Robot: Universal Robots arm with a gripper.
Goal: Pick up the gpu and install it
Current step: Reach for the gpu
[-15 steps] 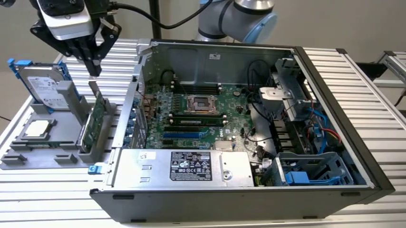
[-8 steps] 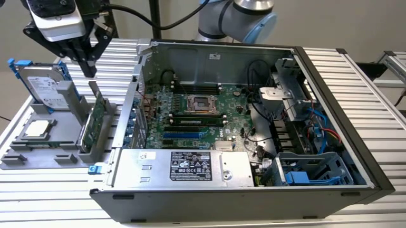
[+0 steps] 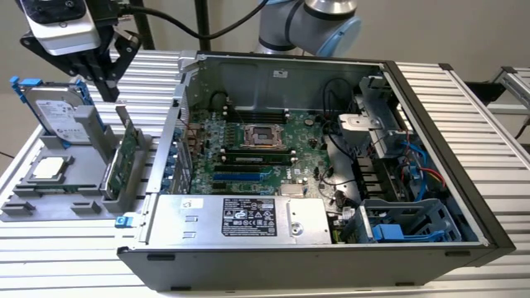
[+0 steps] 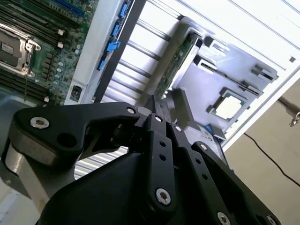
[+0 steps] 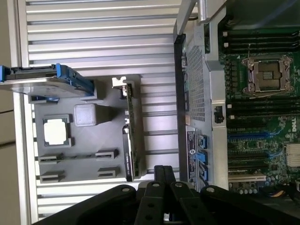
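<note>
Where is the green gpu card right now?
The gpu stands on edge in the grey tray at the exterior view's left, between the hard drive and the open computer case.

gripper (image 3: 109,93): I see it hanging above the gray tray (image 3: 49,208), fingers together, holding nothing.
gpu (image 3: 118,162): on edge in the tray, below the gripper, not touching it.
case (image 3: 273,267): open, just beside the tray.

The gpu (image 3: 128,154) sits partly hidden in its gray holder (image 3: 46,208); the top edge crops the arm (image 3: 311,18).
</note>
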